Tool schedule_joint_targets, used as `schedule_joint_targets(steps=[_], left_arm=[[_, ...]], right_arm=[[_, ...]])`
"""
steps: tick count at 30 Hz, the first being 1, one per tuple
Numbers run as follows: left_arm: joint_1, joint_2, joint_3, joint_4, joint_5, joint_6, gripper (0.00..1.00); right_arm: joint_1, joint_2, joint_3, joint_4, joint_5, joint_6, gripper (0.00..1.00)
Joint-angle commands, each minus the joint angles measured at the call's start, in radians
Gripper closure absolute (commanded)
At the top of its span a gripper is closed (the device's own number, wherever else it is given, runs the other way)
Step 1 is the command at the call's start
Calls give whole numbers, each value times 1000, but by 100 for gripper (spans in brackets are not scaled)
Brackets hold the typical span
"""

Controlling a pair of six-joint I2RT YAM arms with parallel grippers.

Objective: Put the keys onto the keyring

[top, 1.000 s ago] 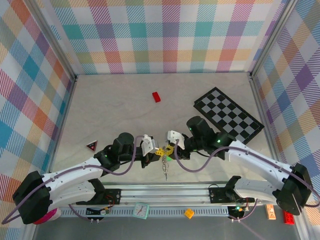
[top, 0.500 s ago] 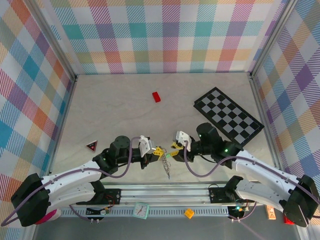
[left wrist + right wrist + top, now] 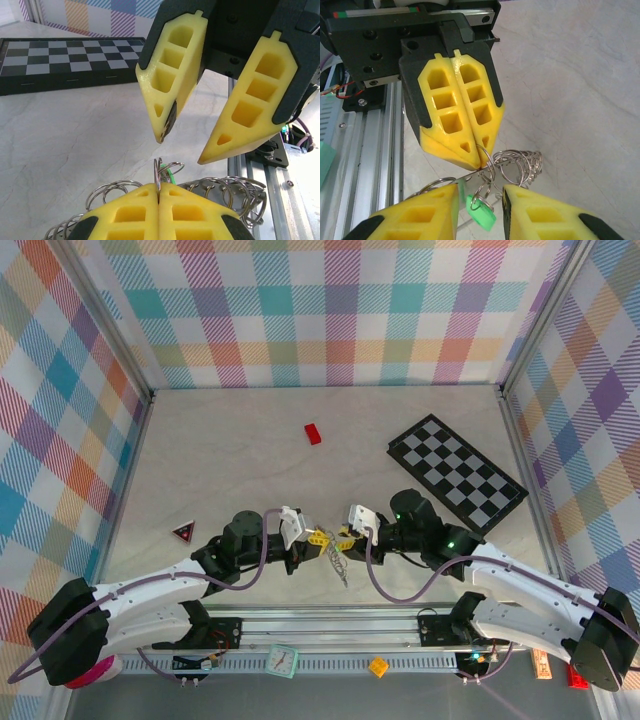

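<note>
My left gripper (image 3: 313,539) is shut on a thin silver ring of the keyring (image 3: 159,172). More wire loops of the keyring (image 3: 520,167) fan out on both sides of its fingers (image 3: 460,115). A key with a green plastic head (image 3: 482,215) hangs from small rings just below that grip. My right gripper (image 3: 347,535) faces the left one tip to tip. Its jaws stand open on either side of the green key, with a gap on both sides. In the left wrist view the right gripper's fingers (image 3: 170,90) hang apart just above the pinched ring. The bunch dangles above the table (image 3: 335,565).
A black-and-white chequered board (image 3: 457,472) lies at the right rear. A small red brick (image 3: 314,433) sits in the far middle of the table. A red triangle piece (image 3: 183,532) lies at the left. The aluminium rail (image 3: 330,625) runs along the near edge.
The right gripper drew back to the right from the left one, then edged in again. The hanging bunch of rings swung from straight down to slanting right. The left gripper stayed shut.
</note>
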Motion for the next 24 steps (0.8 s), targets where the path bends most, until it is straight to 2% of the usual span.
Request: schedule_joint_targets(steps=[1, 10, 17, 24], left_arm=[[-5, -10, 2, 69, 2, -13, 100], [-5, -13, 3, 67, 0, -13, 100], [-4, -17, 3, 71, 3, -13, 100], [-5, -21, -1, 92, -5, -13, 100]], right_arm=[[13, 13, 5, 2, 24, -26, 73], [22, 28, 19, -10, 27, -38, 77], [25, 31, 24, -17, 33, -46, 92], [37, 49, 33, -19, -17, -45, 100]])
